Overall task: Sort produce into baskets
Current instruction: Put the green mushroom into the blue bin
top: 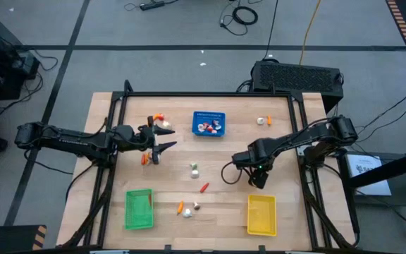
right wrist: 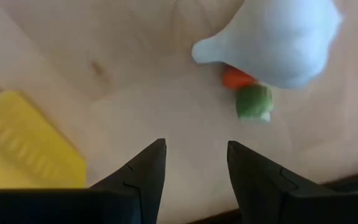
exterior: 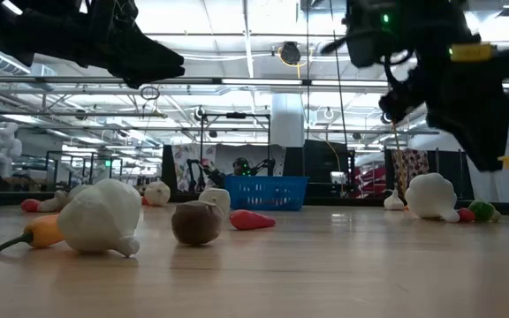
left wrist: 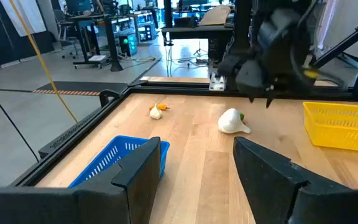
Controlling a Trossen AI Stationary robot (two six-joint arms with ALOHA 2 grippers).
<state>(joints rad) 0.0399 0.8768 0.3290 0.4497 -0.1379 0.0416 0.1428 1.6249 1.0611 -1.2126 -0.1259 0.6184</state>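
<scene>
Toy produce lies scattered on the wooden table: a white bulb [right wrist: 278, 37] with an orange bit [right wrist: 235, 78] and a green piece [right wrist: 253, 102] beside it, a red stick [top: 204, 187], and orange and white pieces [top: 187, 208]. The blue basket [top: 208, 123] holds a few pieces. The green basket [top: 139, 209] and the yellow basket [top: 261, 214] stand near the front edge. My right gripper [right wrist: 196, 144] hangs open above the table, pointing down, between the white bulb and the yellow basket [right wrist: 23, 149]. My left gripper [top: 173, 137] waits open and level, left of the blue basket.
More pieces lie near the left gripper [top: 159, 118], [top: 145, 159], at mid-table [top: 195, 169] and at the far right [top: 263, 121]. A black frame rail [top: 210, 94] borders the table. A few pieces lie between the green and yellow baskets.
</scene>
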